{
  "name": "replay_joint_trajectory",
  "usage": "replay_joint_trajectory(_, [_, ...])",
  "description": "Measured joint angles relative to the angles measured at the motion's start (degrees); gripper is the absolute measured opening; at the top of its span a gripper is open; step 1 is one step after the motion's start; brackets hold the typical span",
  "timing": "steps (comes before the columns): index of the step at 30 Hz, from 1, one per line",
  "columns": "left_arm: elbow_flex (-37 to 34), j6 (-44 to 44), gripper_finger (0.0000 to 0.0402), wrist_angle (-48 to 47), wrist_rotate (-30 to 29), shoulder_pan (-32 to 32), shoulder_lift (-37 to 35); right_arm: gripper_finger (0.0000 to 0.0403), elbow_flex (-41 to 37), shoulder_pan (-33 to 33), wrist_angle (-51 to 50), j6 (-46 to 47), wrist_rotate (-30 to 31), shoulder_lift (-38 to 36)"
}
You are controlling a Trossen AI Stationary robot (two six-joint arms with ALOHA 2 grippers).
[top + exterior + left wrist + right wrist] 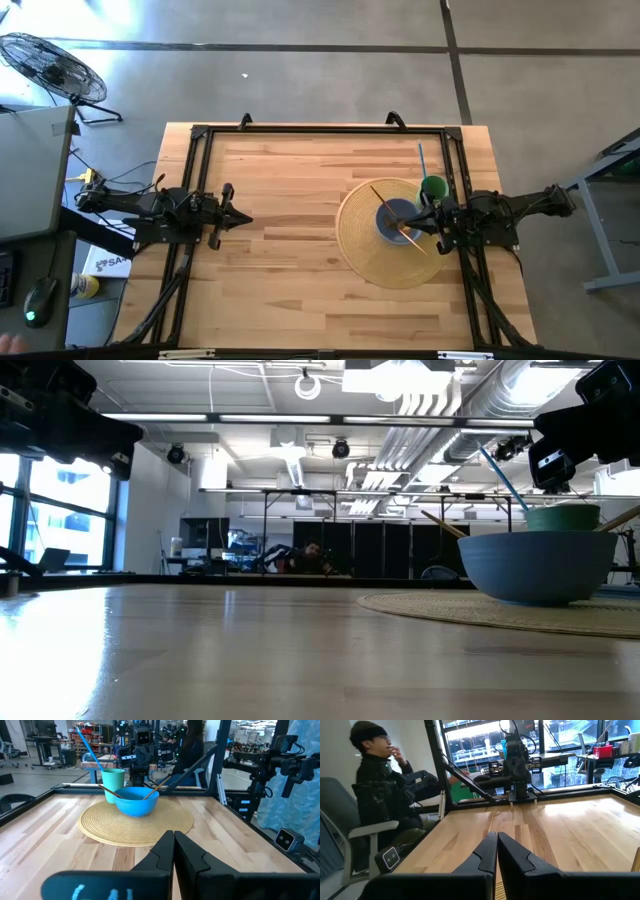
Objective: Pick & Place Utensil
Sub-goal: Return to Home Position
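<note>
Left end effector [174, 834] (counter's [290, 270] left) and right end effector [497, 834] (apparently by blue bowl [392, 215]) are held closed, empty. Blue straw [422, 160] is seated in green cup [434, 187].

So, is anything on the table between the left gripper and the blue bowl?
Nothing visible does. Only bare table lies between the left gripper, jaws shut, and the brown placemat where the blue bowl sits. The right gripper hangs beyond the bowl.
</note>
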Motion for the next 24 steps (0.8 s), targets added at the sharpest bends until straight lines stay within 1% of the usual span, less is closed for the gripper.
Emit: replay_joint_trajectory(24, [0.00,-0.01,0.0001,0.00,0.01,0.00,0.00,0.0007,0.00,0.00,0.00,0.01,0.00,0.00])
